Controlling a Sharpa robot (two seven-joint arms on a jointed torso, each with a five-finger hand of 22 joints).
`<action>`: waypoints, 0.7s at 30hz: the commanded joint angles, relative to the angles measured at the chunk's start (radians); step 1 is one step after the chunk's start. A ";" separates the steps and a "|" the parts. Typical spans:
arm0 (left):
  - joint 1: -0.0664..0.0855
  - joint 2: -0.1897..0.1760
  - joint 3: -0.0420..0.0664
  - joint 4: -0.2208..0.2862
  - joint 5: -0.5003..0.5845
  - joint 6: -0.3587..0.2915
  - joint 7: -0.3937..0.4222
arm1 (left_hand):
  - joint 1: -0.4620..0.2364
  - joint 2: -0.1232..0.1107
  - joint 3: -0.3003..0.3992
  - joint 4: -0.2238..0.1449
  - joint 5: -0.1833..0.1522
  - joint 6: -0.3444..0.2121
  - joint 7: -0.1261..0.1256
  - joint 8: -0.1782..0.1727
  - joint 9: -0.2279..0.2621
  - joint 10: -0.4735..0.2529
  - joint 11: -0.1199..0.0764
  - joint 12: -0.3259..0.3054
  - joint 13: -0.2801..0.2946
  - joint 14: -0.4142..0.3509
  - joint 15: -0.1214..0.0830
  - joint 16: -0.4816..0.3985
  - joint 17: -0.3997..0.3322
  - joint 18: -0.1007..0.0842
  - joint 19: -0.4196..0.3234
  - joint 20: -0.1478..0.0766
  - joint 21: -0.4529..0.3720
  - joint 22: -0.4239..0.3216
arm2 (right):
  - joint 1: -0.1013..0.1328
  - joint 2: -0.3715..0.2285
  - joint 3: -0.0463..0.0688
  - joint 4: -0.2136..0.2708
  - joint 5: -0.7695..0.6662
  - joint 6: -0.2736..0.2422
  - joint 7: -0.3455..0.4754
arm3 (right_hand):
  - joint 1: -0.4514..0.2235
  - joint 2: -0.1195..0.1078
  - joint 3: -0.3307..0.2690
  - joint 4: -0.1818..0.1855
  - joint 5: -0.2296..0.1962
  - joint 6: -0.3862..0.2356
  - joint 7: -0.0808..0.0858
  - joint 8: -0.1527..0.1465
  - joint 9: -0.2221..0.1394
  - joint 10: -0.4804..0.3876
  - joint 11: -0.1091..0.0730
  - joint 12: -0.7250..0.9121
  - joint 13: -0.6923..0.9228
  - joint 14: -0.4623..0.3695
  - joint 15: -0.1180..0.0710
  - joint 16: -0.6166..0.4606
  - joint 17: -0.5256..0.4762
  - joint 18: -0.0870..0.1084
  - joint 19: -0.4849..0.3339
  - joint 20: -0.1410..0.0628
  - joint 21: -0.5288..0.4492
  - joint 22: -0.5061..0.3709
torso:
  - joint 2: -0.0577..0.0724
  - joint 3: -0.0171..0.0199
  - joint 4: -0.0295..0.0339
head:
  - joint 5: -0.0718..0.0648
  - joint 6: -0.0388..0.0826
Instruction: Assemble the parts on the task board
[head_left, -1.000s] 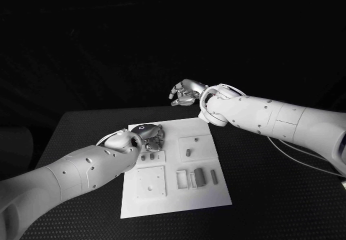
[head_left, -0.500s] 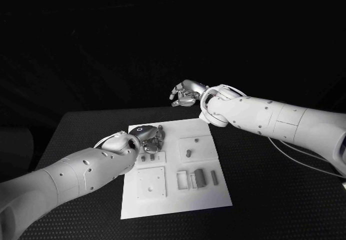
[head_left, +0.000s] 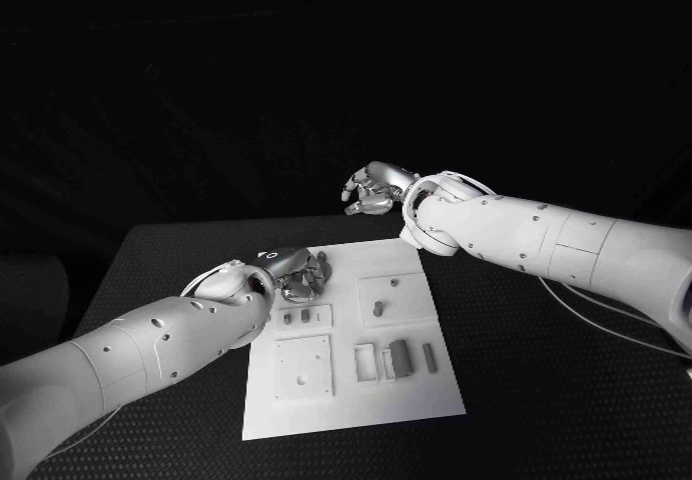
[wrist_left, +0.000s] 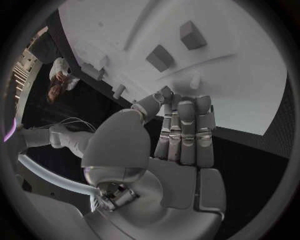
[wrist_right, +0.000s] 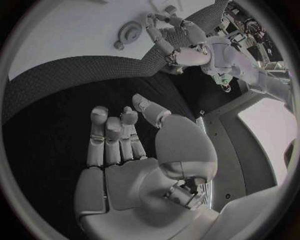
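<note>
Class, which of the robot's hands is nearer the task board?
Left. The left hand hangs over the task board at its far left corner; the right hand is raised beyond the board's far edge.

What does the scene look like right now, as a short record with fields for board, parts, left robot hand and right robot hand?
board: white board flat on the black table
parts: small grey parts spread over the board
left robot hand: left robot hand over the board's far left corner, fingers curled, holding a small part
right robot hand: right robot hand raised beyond the board's far edge, fingers apart, holding nothing
</note>
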 joint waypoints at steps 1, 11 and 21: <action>0.000 -0.016 0.013 0.015 0.024 0.024 0.020 | -0.006 0.008 0.008 0.000 0.007 0.010 0.005 0.001 0.001 0.009 0.002 -0.001 -0.001 0.008 0.000 0.006 -0.002 0.061 0.005 -0.003 0.004 0.020 | 0.000 -0.004 0.001 0.002 -0.002 0.007 0.007 | 0.000 -0.003 0.003 -0.001 0.002 0.115 0.012 -0.004 0.001 -0.089 0.004 -0.004 0.001 -0.004 -0.002 -0.005 0.001 0.012 -0.002 0.005 -0.005 0.015 | 0.000 -0.0003 0.0004 | -0.001 0.001; 0.013 -0.074 0.030 0.062 0.025 0.046 0.016 | -0.006 0.007 0.009 0.000 0.008 0.010 0.005 0.001 0.001 0.009 0.002 -0.001 0.000 0.008 0.000 0.006 -0.002 0.060 0.005 -0.003 0.004 0.020 | 0.000 -0.011 0.001 0.006 -0.002 0.012 0.005 | 0.000 -0.003 0.002 -0.001 0.002 0.116 0.012 -0.005 0.001 -0.089 0.004 -0.004 0.001 -0.004 -0.002 -0.005 0.001 0.012 -0.002 0.005 -0.005 0.015 | 0.000 0.0000 0.0001 | 0.005 0.000; 0.016 -0.107 0.029 0.070 0.025 0.071 0.009 | -0.009 0.006 0.009 0.001 0.007 0.010 0.005 0.000 0.001 0.009 0.002 -0.003 -0.001 0.009 0.000 0.007 -0.003 0.060 0.006 -0.003 0.004 0.020 | 0.000 -0.014 0.001 0.007 -0.002 0.013 0.005 | 0.000 -0.003 0.002 -0.001 0.002 0.116 0.012 -0.005 0.002 -0.089 0.004 -0.004 0.001 -0.004 -0.002 -0.006 0.001 0.012 -0.002 0.005 -0.005 0.015 | 0.001 -0.0004 0.0003 | 0.004 -0.003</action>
